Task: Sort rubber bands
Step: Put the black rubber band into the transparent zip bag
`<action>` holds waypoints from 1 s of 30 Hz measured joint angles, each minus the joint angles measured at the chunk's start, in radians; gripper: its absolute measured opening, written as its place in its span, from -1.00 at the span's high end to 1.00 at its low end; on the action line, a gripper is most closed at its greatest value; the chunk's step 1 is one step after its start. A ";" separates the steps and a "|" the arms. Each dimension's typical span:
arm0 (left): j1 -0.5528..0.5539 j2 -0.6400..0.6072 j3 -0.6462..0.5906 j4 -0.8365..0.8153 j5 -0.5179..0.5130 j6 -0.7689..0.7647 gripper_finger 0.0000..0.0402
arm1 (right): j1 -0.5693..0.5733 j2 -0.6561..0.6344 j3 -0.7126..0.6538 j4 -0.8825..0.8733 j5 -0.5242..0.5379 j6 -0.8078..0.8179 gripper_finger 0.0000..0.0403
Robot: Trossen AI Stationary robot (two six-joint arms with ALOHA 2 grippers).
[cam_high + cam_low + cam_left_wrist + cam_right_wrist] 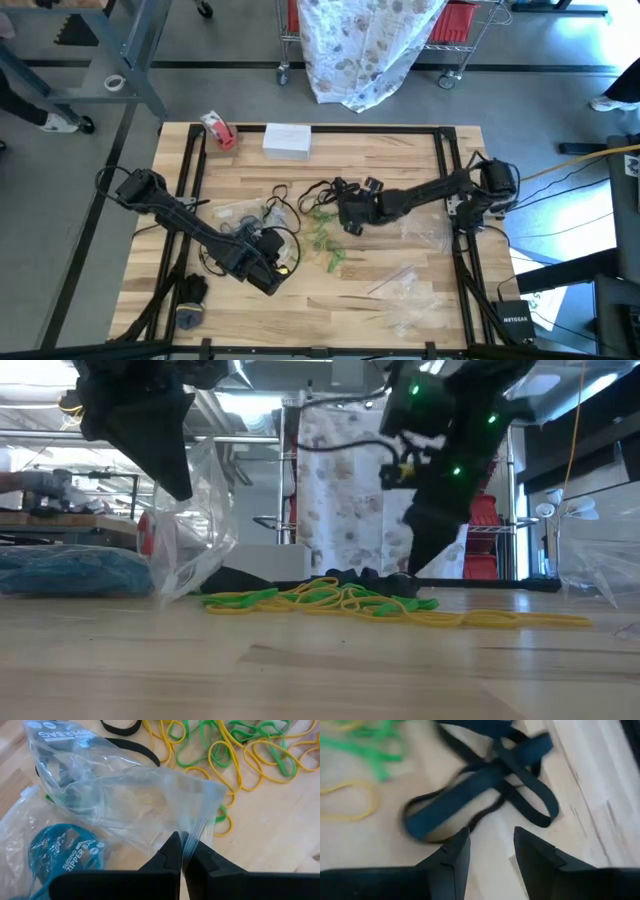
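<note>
Green and yellow rubber bands [322, 240] lie in a loose heap [340, 600] at the table's middle. Black bands [335, 188] lie just beyond them. My left gripper [268, 268] is at the near left of the heap, shut on a clear plastic bag [125, 795]. My right gripper [345, 215] slants down over the black bands [485, 785]. It is open [491, 845], with nothing between its fingers. My left gripper pinches the clear bag's edge [192, 827] between its two fingers, coming at it on a downward slant. The film is drawn into taut creases at the fingertips. The bag hangs down from the hold [190, 520], and its far part rests on the table.
A second clear bag with blue bands inside [60, 855] lies under the held one. More clear bags [420, 235] [405, 305] lie at the right. A red-and-white tape roll [218, 130] and a white box [287, 140] sit at the far edge.
</note>
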 joint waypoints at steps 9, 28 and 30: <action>0.000 0.000 0.000 0.005 -0.021 -0.002 0.99 | -0.123 0.009 -0.050 0.132 -0.122 0.076 0.28; -0.007 0.000 0.000 0.023 -0.021 0.009 0.99 | -0.071 -0.090 -0.092 0.117 -0.087 -0.012 0.95; -0.007 0.000 0.000 0.023 -0.021 0.009 0.99 | -0.040 -0.139 -0.092 0.087 -0.069 -0.011 0.99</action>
